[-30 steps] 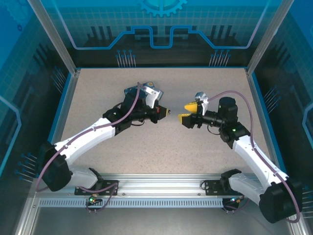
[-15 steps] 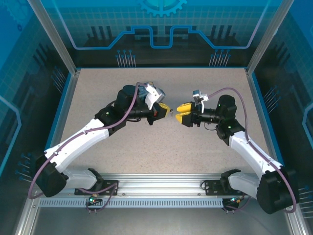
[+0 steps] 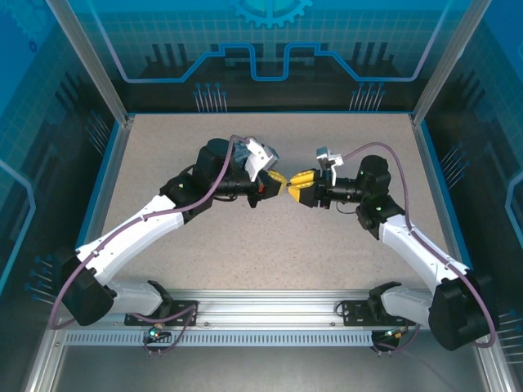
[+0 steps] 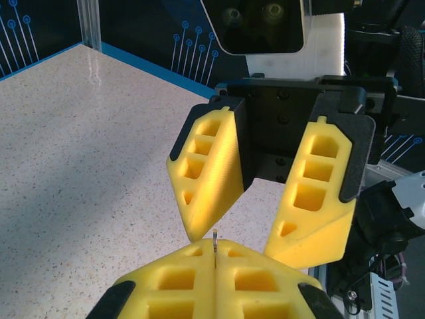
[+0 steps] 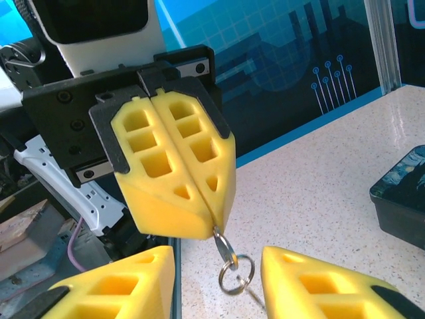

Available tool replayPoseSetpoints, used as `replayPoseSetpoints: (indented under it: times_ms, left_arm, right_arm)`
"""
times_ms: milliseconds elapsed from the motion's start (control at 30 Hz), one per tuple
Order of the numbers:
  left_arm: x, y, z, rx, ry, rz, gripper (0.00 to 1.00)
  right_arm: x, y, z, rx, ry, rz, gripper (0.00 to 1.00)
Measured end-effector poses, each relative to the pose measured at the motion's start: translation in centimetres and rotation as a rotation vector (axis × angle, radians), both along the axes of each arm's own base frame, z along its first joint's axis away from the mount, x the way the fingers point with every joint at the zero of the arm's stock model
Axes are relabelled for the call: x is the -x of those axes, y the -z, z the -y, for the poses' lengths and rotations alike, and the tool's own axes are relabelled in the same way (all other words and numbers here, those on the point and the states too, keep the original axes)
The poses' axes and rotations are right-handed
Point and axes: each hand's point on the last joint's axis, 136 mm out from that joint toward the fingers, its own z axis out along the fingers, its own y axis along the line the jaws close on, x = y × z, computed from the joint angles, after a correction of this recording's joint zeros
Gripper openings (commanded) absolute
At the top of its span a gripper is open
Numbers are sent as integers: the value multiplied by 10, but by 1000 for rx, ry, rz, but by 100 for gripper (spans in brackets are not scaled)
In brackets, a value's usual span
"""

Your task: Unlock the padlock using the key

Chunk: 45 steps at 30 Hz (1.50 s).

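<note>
The key is seen as a thin sliver of grey metal pinched in the seam of the left gripper, whose two yellow fingers are pressed flat together on it. Only a short end of the key is left showing below the left gripper's tips, and a small wire ring is hung from that end (how much of the key is buried between the fingers cannot be told). In the left wrist view the same sliver is seen standing just past the left gripper's closed tips.

The right gripper is brought tip to tip with the left gripper, above the middle of the speckled table. Its jaws are parted and nothing is held in them. One yellow finger is placed to each side of the left gripper's tips, so that key and ring are hung in the gap between them, touched by neither as far as can be made out.

A dark tin with a painted lid is set on the table off to one side of the left gripper, well apart from its tips; only a corner of it is caught in the right wrist view.
</note>
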Motion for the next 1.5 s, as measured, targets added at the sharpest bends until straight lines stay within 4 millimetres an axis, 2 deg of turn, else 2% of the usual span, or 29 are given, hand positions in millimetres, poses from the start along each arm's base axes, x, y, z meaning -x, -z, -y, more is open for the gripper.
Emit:
replayPoseSetpoints:
  times_ms: [267,500,667,733,767,867,967,1033,1133,1300,1400,1500]
  left_arm:
    - [1,-1,1,1,9,5,0]
    - [2,-1,0,3,15,3,0]
    - [2,-1,0,2,15,1,0]
    - [2,-1,0,2,16,1,12]
    - [2,-1,0,2,15,0,25]
    - [-1,-1,-1,1,1,4,48]
    - [-9,-2,-5,14,-40,-1,64]
    - [-18,-3,-14,31,-88,-7,68]
    - [-40,-5,-40,64,-210,-26,73]
    - [-92,-5,-105,107,-503,-67,81]
    - [-121,10,-136,77,-651,-81,89]
    - [-156,37,-149,5,-743,-119,95]
  right_arm:
    - [2,3,-5,4,-16,-2,22]
    - [0,3,-5,7,-8,3,2]
    - [0,4,-5,11,0,3,0]
    - [0,4,-4,15,5,8,0]
    - [1,3,-3,17,8,11,0]
    - [4,3,-2,29,13,21,0]
    - [5,5,1,46,35,29,0]
    - [4,8,3,66,60,22,0]
    - [0,18,8,106,113,0,0]
    - [-12,42,19,197,226,-65,0]
    - [-18,59,27,258,294,-114,0]
    - [-23,74,34,308,347,-155,0]
